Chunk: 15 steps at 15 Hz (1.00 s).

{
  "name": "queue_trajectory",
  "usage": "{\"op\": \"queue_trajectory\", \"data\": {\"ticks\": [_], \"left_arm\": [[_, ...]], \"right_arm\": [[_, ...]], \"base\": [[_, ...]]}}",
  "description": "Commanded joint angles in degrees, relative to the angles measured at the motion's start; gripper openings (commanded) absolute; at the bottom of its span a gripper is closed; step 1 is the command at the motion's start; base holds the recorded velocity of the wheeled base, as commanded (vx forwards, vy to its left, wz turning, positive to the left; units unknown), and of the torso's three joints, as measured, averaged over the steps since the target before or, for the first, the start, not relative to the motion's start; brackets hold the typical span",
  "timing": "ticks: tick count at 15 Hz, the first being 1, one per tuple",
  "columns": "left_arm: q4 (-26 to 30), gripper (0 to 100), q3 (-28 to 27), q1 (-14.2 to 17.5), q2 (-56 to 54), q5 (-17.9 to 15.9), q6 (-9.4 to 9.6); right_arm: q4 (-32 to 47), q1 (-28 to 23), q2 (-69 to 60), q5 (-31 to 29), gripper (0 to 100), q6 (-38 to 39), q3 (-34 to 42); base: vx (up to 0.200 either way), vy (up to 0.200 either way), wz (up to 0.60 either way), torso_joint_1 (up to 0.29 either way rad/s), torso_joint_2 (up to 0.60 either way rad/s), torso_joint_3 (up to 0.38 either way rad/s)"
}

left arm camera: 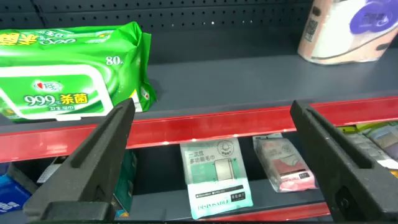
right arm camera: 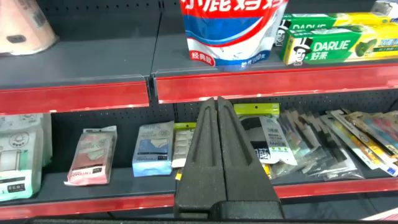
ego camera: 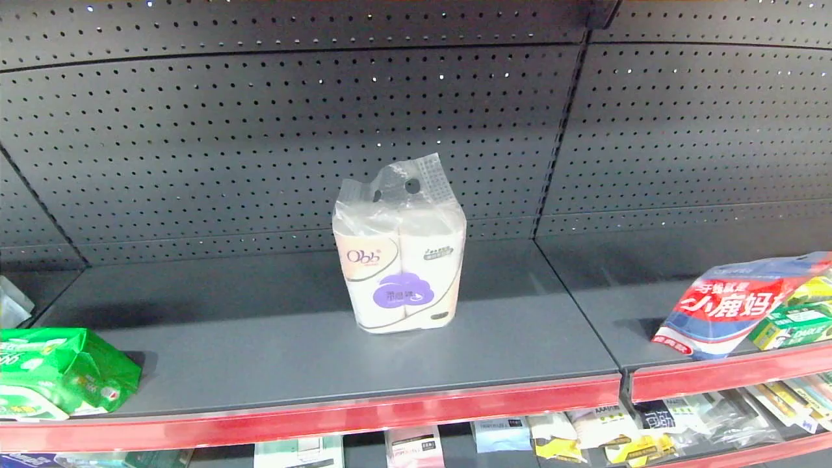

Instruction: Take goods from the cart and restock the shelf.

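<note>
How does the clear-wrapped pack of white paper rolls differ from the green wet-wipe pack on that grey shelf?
The clear-wrapped pack of white paper rolls stands tall, a handle flap on top; the green wet-wipe pack is low and wide. The roll pack sits mid-shelf, set back; the wipe pack is at the left end, near the red front edge. Both rest on the grey shelf.

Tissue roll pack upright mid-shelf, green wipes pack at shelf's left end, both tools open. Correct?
No: left tool is open, right tool is shut, per the right wrist view. The tissue roll pack and green wipes pack are as stated.
</note>
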Motion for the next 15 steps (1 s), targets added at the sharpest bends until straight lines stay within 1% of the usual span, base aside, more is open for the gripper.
{"op": "queue_trajectory", "data": {"ticks": [1,5,7,13,15], "left_arm": [[0.0,100,0.0,0.0,0.1,0.0,-0.06],[0.0,100,0.0,0.0,0.1,0.1,0.02],[0.0,100,0.0,0.0,0.1,0.1,0.02],[0.0,100,0.0,0.0,0.1,0.1,-0.06],[0.0,100,0.0,0.0,0.1,0.1,0.02]], "right_arm": [[0.0,0.0,0.0,0.0,0,0.0,0.0],[0.0,0.0,0.0,0.0,0,0.0,0.0],[0.0,0.0,0.0,0.0,0,0.0,0.0],[0.0,0.0,0.0,0.0,0,0.0,0.0],[0.0,0.0,0.0,0.0,0,-0.1,0.0]], "base": [[0.000,0.000,0.00,0.000,0.00,0.000],[0.000,0.000,0.00,0.000,0.00,0.000],[-0.200,0.000,0.00,0.005,0.01,0.002],[0.000,0.000,0.00,0.000,0.00,0.000],[0.000,0.000,-0.60,0.007,0.00,0.000]]}}
